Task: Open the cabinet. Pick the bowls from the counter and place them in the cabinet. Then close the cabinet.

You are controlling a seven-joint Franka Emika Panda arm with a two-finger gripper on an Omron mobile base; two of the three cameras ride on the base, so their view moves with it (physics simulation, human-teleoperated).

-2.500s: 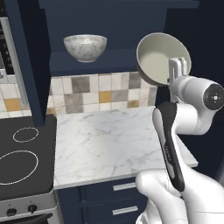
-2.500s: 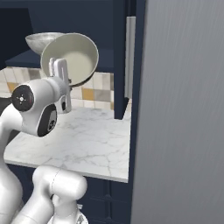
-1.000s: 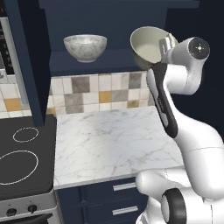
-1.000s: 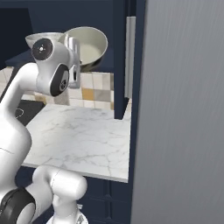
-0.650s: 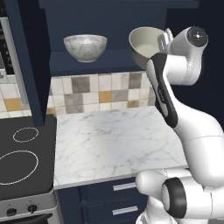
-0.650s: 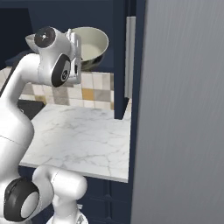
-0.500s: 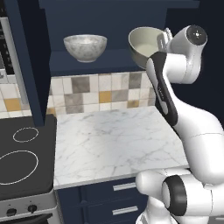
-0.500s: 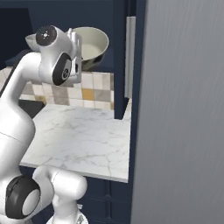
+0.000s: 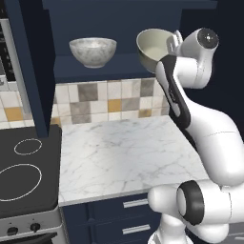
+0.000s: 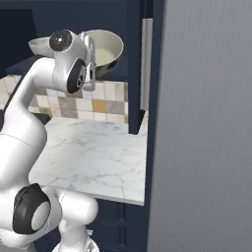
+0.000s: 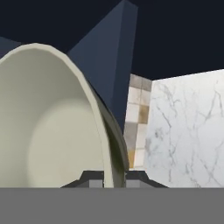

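Carrying the plain beige-grey round bowl (image 9: 153, 47) up to the open dark navy wall cabinet (image 9: 119, 66)
Gripper (image 11: 114, 177) clamped on its rim; marbled speckled white-grey bowl (image 9: 93, 51) already shelved, white marble bench (image 9: 124, 157) bare; setting down and closing remain

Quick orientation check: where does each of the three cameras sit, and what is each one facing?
Left base view: behind-left, facing the open cabinet and counter; arm rises at right, beige bowl held.
Right base view: behind-right, same cabinet; arm at left.
Hand view: along the gripper, clamped on the bowl rim.
Shared: beige bowl, counter.
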